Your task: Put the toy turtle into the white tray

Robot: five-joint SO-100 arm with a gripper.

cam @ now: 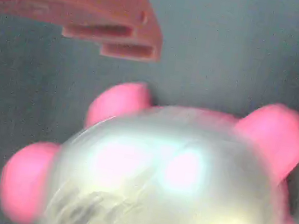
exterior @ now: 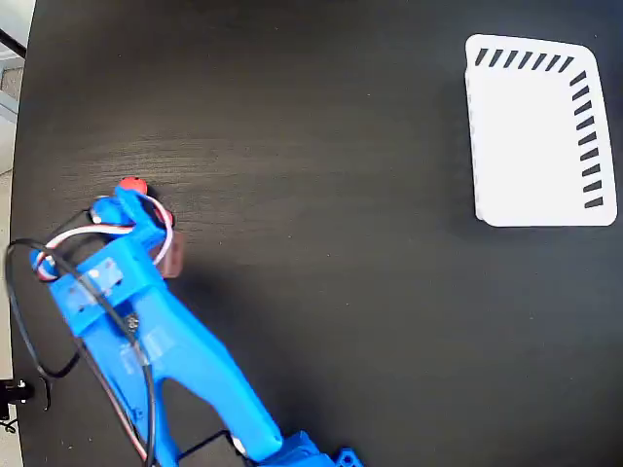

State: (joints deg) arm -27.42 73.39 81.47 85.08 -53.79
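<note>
Claw (exterior: 146, 209) seemingly open above toy turtle (cam: 171, 189)

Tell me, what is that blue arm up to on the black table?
The blue arm is bent over the toy turtle at the left of the table in the fixed view. Its tool sits right above the shiny shell, but whether it has hold of the turtle is not clear. The white tray lies empty at the far right.
</note>
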